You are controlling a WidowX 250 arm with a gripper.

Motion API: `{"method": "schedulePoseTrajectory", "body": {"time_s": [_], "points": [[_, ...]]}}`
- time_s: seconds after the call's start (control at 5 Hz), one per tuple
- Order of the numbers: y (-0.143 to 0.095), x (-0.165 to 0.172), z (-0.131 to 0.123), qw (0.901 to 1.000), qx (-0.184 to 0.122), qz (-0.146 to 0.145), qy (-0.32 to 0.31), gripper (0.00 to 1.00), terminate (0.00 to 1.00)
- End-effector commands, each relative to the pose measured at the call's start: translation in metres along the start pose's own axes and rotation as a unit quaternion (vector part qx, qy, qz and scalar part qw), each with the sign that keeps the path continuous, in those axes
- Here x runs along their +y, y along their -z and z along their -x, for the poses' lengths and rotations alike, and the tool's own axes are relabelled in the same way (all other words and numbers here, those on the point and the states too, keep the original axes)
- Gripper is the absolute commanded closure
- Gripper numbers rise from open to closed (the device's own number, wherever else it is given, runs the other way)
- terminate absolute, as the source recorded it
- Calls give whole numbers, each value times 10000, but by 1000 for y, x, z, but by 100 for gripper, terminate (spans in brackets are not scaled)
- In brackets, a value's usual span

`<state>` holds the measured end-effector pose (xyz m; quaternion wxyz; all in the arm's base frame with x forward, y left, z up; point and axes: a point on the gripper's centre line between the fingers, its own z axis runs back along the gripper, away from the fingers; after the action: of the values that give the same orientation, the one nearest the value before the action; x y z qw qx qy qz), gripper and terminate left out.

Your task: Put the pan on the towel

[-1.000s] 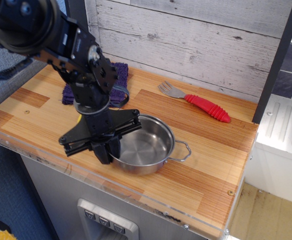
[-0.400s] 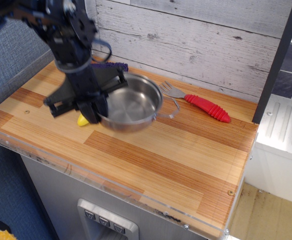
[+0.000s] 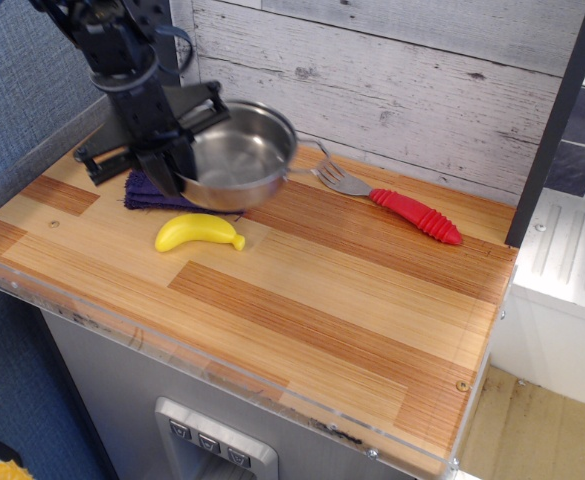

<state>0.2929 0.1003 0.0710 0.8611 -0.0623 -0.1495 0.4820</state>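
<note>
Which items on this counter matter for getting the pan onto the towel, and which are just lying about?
Part of the job:
- round shiny stainless-steel pan, held in the black gripper
- dark purple fuzzy towel, mostly hidden beneath the pan

Just lying about:
- yellow banana, in front of the towel
- metal fork with a red ribbed handle, right of the pan

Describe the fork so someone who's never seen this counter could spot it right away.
Look along the back of the wooden counter, by the plank wall. The fork lies just right of the pan. Its ribbed red handle and metal tines set it apart.
</note>
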Motion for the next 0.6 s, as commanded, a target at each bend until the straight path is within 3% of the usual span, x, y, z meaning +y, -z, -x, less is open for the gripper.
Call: {"method": "schedulePoseTrajectory", "body": {"time_s": [0.0,0.4], "points": [[6,7,-42,9997,-201,-3,-117,100,0],[21,1,-54,9995,-213,60,-218,100,0]]}}
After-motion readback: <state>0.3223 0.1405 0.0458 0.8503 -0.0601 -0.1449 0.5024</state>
